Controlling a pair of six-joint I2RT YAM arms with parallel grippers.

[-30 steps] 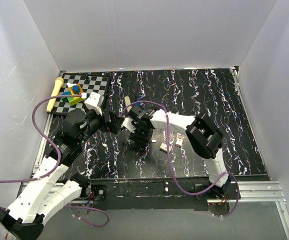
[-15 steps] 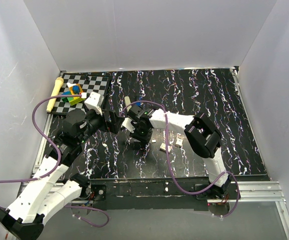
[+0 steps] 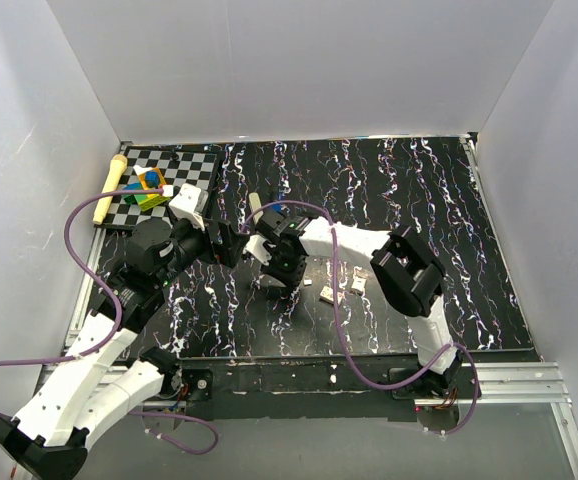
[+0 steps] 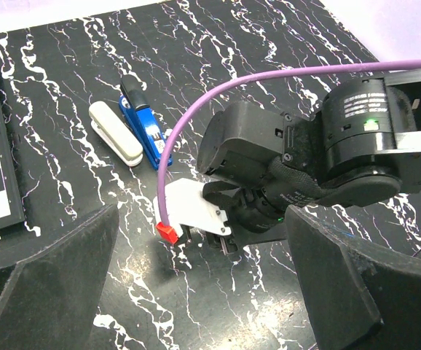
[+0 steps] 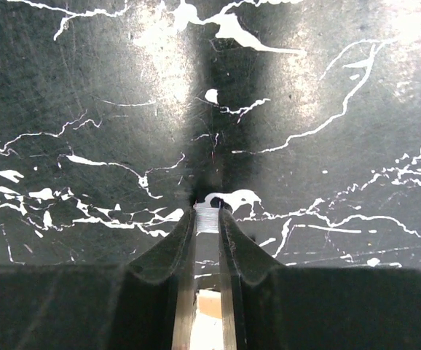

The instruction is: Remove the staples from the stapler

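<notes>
Two fingers [image 5: 168,251] of your right gripper [image 5: 207,213] are pinching shut on the short silvery staple strip [image 5: 207,219] mid-frame; you're securing it, left gripper [image 4: 199,219] gaping open.

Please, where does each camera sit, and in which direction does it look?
Top external: high behind the bases, looking down on the table; left arm and right arm show.
Left wrist: looks down at the stapler and the right arm's wrist; the open left jaws frame the bottom.
Right wrist: straight down, close to the table; the right jaws pinch a staple strip.
Shared: top and left wrist both show the stapler and right wrist.
</notes>
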